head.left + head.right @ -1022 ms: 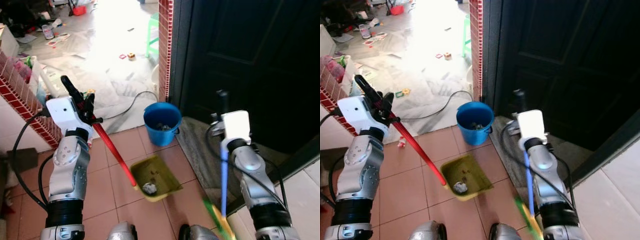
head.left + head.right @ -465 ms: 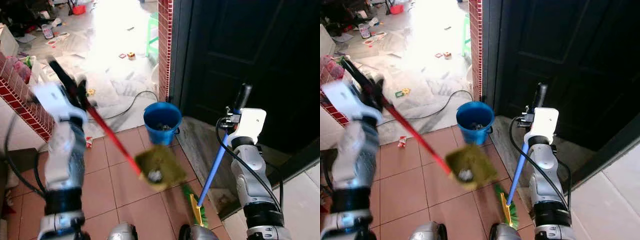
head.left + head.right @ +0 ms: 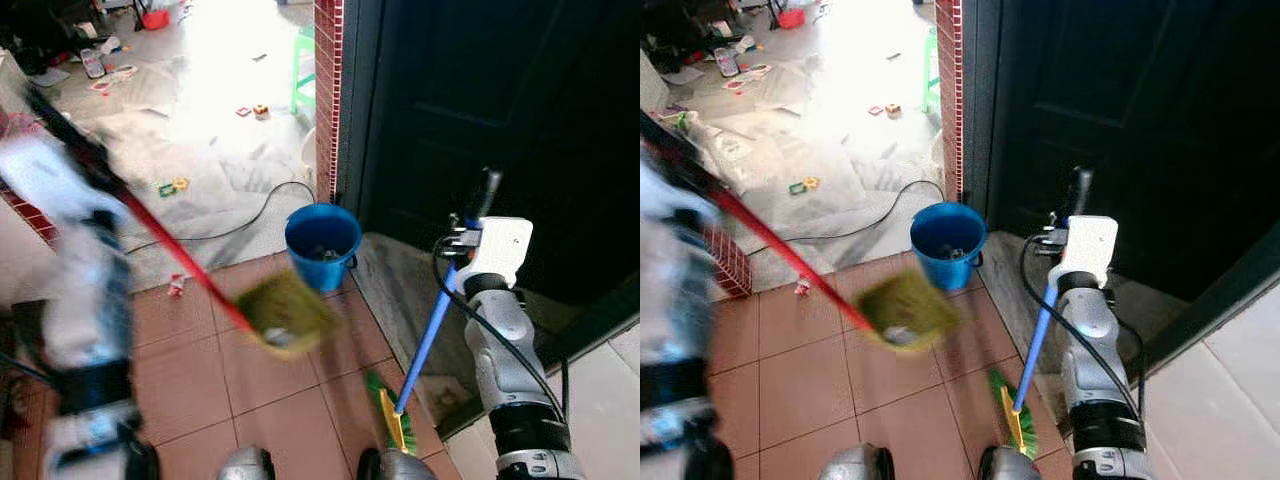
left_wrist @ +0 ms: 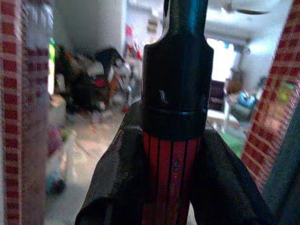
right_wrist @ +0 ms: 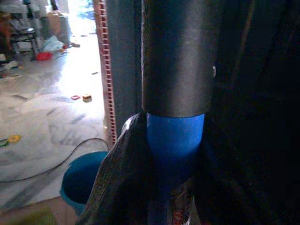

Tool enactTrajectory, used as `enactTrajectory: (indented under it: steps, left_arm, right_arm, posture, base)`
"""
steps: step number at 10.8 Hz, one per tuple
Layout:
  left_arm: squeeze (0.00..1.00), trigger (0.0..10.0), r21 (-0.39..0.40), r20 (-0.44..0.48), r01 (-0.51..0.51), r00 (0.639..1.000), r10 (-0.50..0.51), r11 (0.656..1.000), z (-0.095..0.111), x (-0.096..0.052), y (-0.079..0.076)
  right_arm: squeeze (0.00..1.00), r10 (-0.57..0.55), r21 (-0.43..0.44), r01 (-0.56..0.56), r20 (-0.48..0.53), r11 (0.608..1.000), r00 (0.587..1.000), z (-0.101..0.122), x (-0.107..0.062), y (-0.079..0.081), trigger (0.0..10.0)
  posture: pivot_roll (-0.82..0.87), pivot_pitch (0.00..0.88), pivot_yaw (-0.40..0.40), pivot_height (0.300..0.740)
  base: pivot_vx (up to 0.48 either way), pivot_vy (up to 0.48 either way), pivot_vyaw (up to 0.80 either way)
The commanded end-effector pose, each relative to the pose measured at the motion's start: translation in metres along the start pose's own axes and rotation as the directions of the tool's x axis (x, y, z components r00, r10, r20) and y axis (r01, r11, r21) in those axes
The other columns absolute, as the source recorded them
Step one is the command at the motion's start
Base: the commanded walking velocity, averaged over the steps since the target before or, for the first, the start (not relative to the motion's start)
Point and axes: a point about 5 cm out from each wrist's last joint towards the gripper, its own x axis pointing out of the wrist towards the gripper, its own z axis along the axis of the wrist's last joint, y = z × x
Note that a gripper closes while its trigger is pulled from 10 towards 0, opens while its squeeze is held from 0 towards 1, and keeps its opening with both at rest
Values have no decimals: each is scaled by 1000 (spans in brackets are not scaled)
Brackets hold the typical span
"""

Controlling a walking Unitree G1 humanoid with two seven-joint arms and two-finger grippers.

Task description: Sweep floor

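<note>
My left gripper (image 3: 75,150), blurred by motion at the far left, is shut on the red handle (image 4: 174,154) of a yellow-green dustpan (image 3: 285,312). The pan hangs above the tiles, just in front of the blue bucket (image 3: 322,245), with a pale lump of litter in it. My right gripper (image 3: 487,195) is shut on the blue broom handle (image 5: 176,136) beside the dark door. The broom slants down to its green and yellow head (image 3: 390,415), which rests on the tiles near my feet.
A dark door (image 3: 500,100) and a red brick pillar (image 3: 328,90) stand behind the bucket. A black cable (image 3: 250,215) runs over the bright floor beyond, where small litter and a green stool (image 3: 305,60) lie. A low brick wall (image 3: 725,265) stands at the left.
My left arm swung up and to the left, lifting the dustpan off the tiles towards the bucket. The right arm tilted the broom, then held still.
</note>
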Motion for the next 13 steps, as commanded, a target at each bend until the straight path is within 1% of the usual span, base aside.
enactTrajectory:
  steps: [1,2,3,4,5,6,8,11,13]
  left_arm:
    - [0,10000,-18,131,-5,991,7,1000,29,8,0]
    - [0,10000,-14,160,-19,987,21,1000,37,14,3]
    - [0,10000,-26,180,-12,984,16,1000,41,20,2]
    - [0,10000,-36,192,3,981,4,999,42,24,-2]
    - [0,10000,-52,205,18,979,-7,998,43,30,-11]
    - [0,10000,-61,213,46,977,-32,997,42,34,-21]
    - [0,10000,-74,208,57,977,-40,996,40,37,-25]
    - [0,10000,-79,211,44,977,-27,996,38,38,-21]
    - [0,10000,-79,205,21,979,-4,997,37,39,-17]
  right_arm:
    - [0,25,5,-25,16,1000,1000,4,2,5,10000]
    - [0,26,4,-26,18,1000,1000,4,3,5,10000]
    - [0,28,6,-28,19,1000,999,4,3,5,10000]
    - [0,33,11,-34,22,999,999,4,3,6,10000]
    - [0,45,19,-46,27,999,999,5,4,9,10000]
    - [0,58,35,-58,21,998,998,5,3,11,10000]
    - [0,58,24,-59,36,998,998,6,1,9,10000]
    - [0,78,4,-78,23,997,997,3,-3,7,10000]
    - [0,96,1,-96,21,995,995,2,-4,8,10000]
  posture:
    - [-91,0,21,740]
    - [-93,0,21,740]
    - [-92,0,19,740]
    - [-97,0,22,740]
    - [-102,0,24,740]
    - [-109,0,31,740]
    - [-115,0,35,740]
    - [-112,0,33,740]
    - [-110,0,30,740]
  base:
    - [0,0,0]
    - [0,0,0]
    - [0,0,0]
    - [0,0,0]
    - [0,0,0]
    - [330,0,-738]
    - [409,0,-672]
    - [461,0,0]
    - [281,388,0]
